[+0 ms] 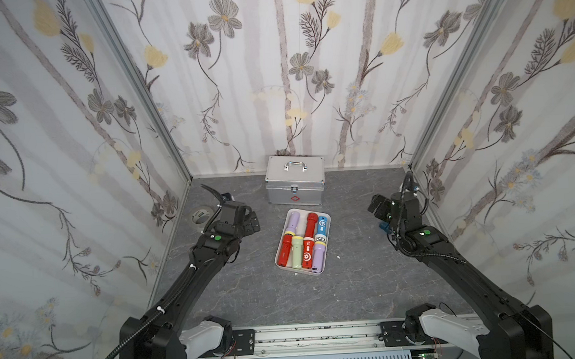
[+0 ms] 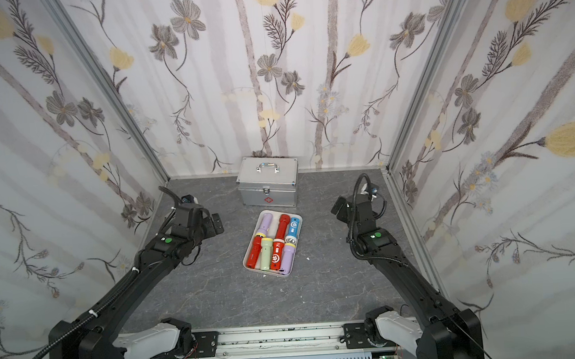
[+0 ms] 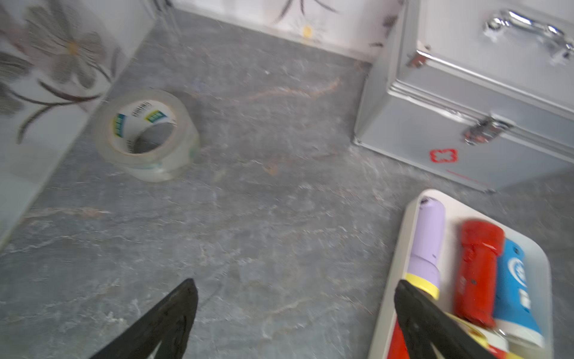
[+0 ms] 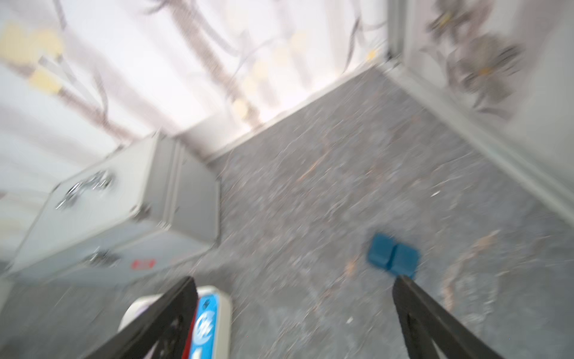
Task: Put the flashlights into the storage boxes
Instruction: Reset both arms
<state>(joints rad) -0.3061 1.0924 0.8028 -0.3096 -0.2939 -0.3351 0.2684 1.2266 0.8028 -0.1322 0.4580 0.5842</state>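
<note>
- Grey tabletop (image 1: 238, 291) bare on both sides of white tray (image 3: 535, 264) but for tape roll at left, small blue block at right.
- Tray holds seven flashlights (image 1: 310, 228).
- Spread wide, nothing held: left gripper (image 3: 295, 284), right gripper (image 4: 293, 279).

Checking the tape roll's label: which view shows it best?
Left wrist view: the tape roll lies whole and close. In a top view the tape roll peeks past the left arm; the right wrist view misses it.

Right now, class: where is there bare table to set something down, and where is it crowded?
Free: the strip between white tray and front rail, and either side of the tray. Crowded: the tray, full of flashlights, silver case close behind.
</note>
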